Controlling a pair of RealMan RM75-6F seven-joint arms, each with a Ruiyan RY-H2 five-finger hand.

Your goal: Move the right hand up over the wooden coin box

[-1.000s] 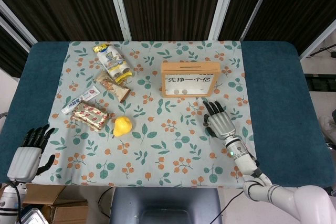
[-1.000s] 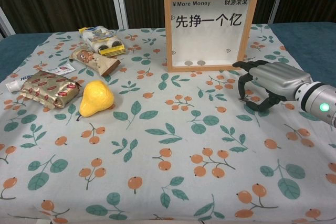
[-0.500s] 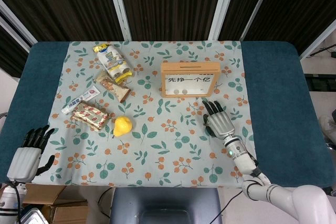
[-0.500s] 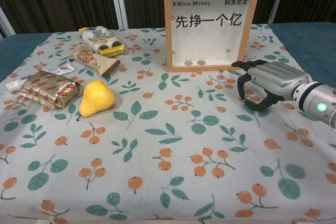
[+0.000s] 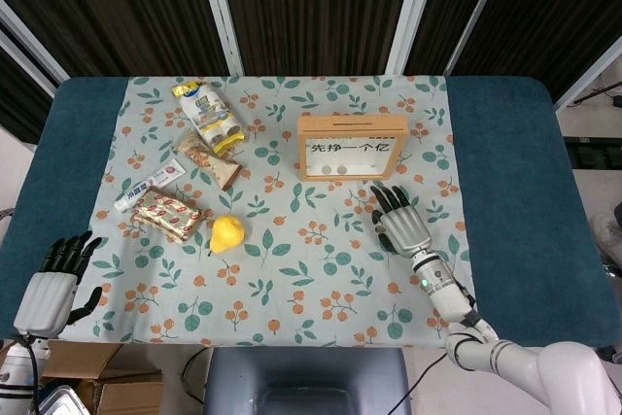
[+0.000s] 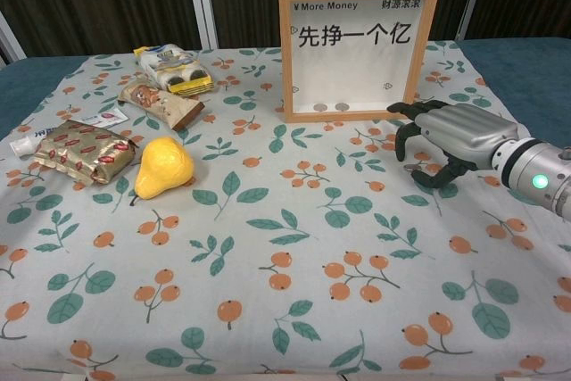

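1. My right hand (image 6: 446,142) sits low over the tablecloth (image 5: 321,269), just in front of and to the right of the wooden coin box (image 5: 352,147). Fingers apart, curled downward, holding nothing. From the chest view the fingertips (image 6: 399,110) are near the box's lower right corner but apart from it.
2. Box stands upright at centre-back of the cloth, glass front toward me, slot on the top edge; a couple of coins (image 6: 329,107) lie at the bottom inside.
3. Progress, my est.: approach only. Hand is beside the box base, not above it. The lift isn't done yet.
4. Left to do: raise the hand clear of the box's top edge, then carry it fwd and slightly left until it hangs over the slot.
5. Risk: box's right wall is right in the path; going fwd before gaining height would likely knock the frame over.
6. My left hand (image 5: 51,284) rests at the near left table edge, well apart from everything, fingers spread, empty.
7. Other items, all left of the box & well out of the way: yellow pear (image 6: 163,167), foil snack pack (image 6: 78,152), toothpaste tube (image 5: 148,187), brown snack bar (image 5: 208,161), biscuit bag (image 5: 207,116).
8. Nothing lies btw right hand and box.
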